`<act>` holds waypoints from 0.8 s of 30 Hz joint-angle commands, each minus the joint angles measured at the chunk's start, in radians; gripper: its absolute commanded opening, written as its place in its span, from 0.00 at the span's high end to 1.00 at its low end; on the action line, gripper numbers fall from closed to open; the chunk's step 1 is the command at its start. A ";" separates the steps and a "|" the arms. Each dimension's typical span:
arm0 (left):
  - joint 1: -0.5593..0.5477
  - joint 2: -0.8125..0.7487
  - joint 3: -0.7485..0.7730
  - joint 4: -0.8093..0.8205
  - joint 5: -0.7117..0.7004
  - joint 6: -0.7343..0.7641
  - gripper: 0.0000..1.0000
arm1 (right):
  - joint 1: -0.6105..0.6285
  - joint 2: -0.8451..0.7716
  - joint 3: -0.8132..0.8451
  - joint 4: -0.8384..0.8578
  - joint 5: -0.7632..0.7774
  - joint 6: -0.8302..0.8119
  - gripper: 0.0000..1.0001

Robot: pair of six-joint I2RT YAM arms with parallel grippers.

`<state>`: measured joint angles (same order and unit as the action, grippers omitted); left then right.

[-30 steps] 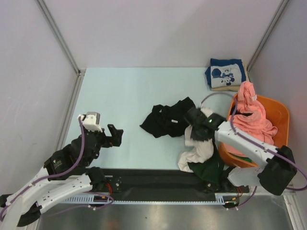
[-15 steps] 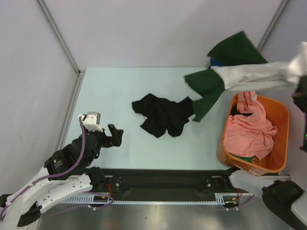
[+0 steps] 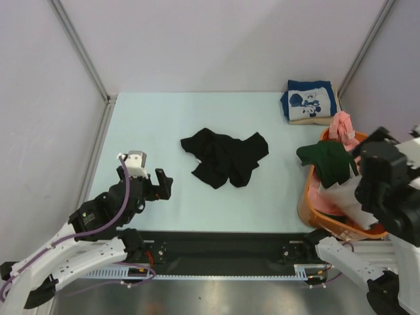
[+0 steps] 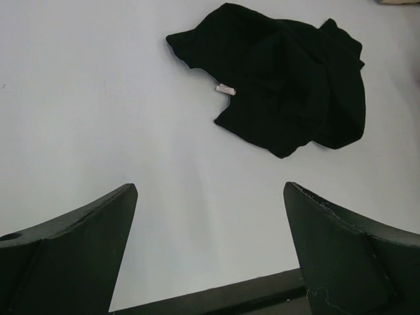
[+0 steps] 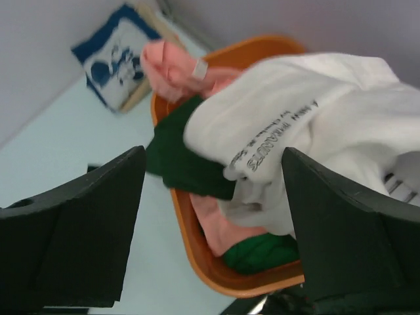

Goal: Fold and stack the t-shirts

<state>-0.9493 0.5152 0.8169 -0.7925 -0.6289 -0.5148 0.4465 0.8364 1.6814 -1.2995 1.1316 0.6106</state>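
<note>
A crumpled black t-shirt [image 3: 224,157] lies on the middle of the table, also in the left wrist view [image 4: 282,85]. My left gripper [image 3: 157,186] [image 4: 210,187] stands open and empty, short of it. The orange basket [image 3: 306,197] holds pink [image 5: 177,65], dark green [image 5: 187,161] and off-white [image 5: 308,118] t-shirts. The off-white one's dark green sleeve [image 3: 325,161] drapes over its rim. My right gripper [image 3: 367,187] [image 5: 213,157] hangs open high above the basket, gripping nothing. A folded navy t-shirt [image 3: 308,100] with white print lies at the back right.
The basket's orange rim [image 5: 190,243] sits at the table's right side, near the right wall. The black rail with the arm bases [image 3: 216,246] runs along the near edge. A metal frame post [image 3: 82,52] stands at the back left.
My right gripper swung the off-white t-shirt with dark green sleeves up from the table and across to the basket, then opened and let it go. The left arm shifted slightly.
</note>
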 commanded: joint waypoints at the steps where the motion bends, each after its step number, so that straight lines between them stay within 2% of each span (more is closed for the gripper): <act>1: 0.017 0.017 -0.001 0.024 0.015 0.002 0.00 | -0.002 0.004 -0.180 0.121 -0.263 0.057 0.10; 2: 0.017 0.017 -0.002 0.024 0.014 0.001 0.00 | -0.002 0.022 -0.221 0.153 -0.347 0.042 0.10; 3: 0.018 0.017 -0.002 0.026 0.017 0.001 0.00 | 0.003 0.047 -0.273 0.249 -0.539 0.019 0.11; 5: 0.021 0.023 -0.004 0.026 0.015 -0.013 0.00 | 0.024 0.072 -0.405 0.346 -0.686 0.012 0.12; 6: 0.021 0.026 -0.005 0.033 0.015 -0.020 0.00 | 0.075 0.102 -0.440 0.435 -0.779 0.011 0.12; 8: 0.021 0.046 -0.025 0.056 0.043 -0.042 0.00 | 0.145 0.147 -0.489 0.491 -0.797 0.023 0.12; 11: 0.024 0.119 -0.073 0.150 0.083 -0.103 0.00 | 0.309 0.281 -0.477 0.540 -0.725 0.032 0.10; 16: 0.092 0.224 -0.021 0.148 0.126 -0.137 0.00 | 0.443 0.544 -0.422 0.707 -0.892 0.005 0.12; 20: 0.135 0.174 0.030 0.063 0.068 -0.082 0.00 | 0.509 0.871 -0.251 0.711 -0.911 -0.032 0.13; 24: 0.142 0.062 0.028 -0.036 0.002 -0.057 0.00 | 0.521 1.089 -0.082 0.724 -0.974 -0.071 0.16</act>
<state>-0.8196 0.6502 0.8028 -0.7551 -0.5587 -0.6003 0.9592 1.8137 1.4940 -0.6174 0.2218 0.5854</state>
